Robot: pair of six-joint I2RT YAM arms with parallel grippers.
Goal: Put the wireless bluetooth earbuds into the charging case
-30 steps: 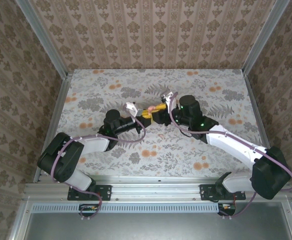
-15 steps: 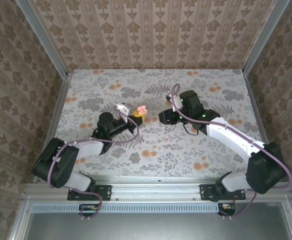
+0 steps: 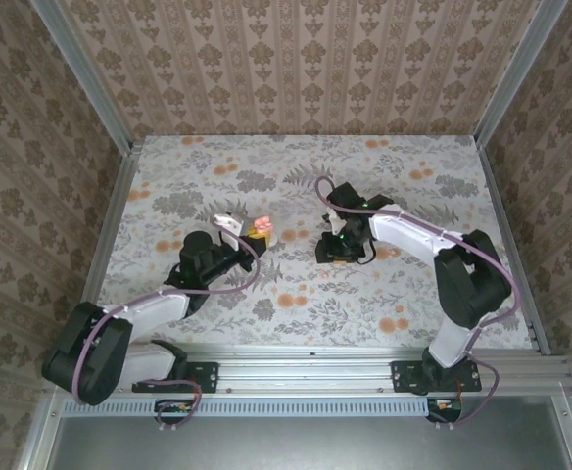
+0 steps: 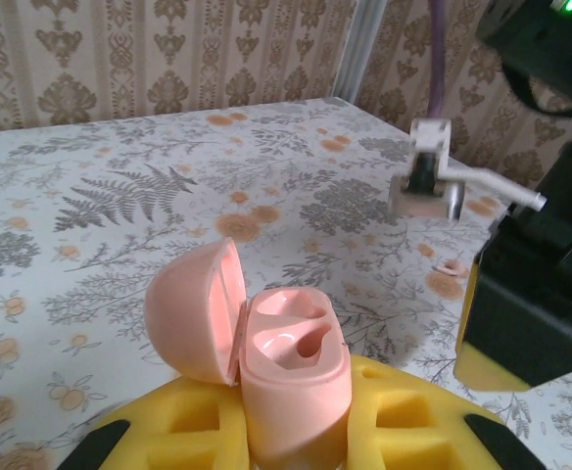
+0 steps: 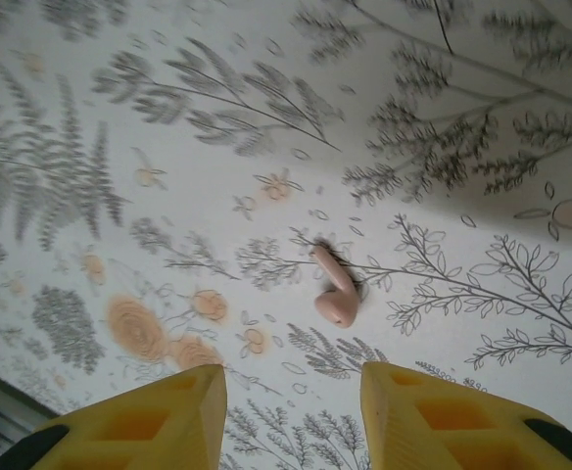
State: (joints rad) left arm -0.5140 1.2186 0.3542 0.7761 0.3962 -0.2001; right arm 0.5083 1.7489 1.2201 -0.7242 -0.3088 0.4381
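Top view: your left gripper and right gripper stand apart. Left wrist: the left gripper clamps the charging case, lid open. Right wrist: an earbud lies on the table below parted, empty jaws (pick-up step); descend, then close.

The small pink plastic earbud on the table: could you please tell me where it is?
Right wrist view: the pink earbud lies on the floral tablecloth, just ahead of the open right gripper.
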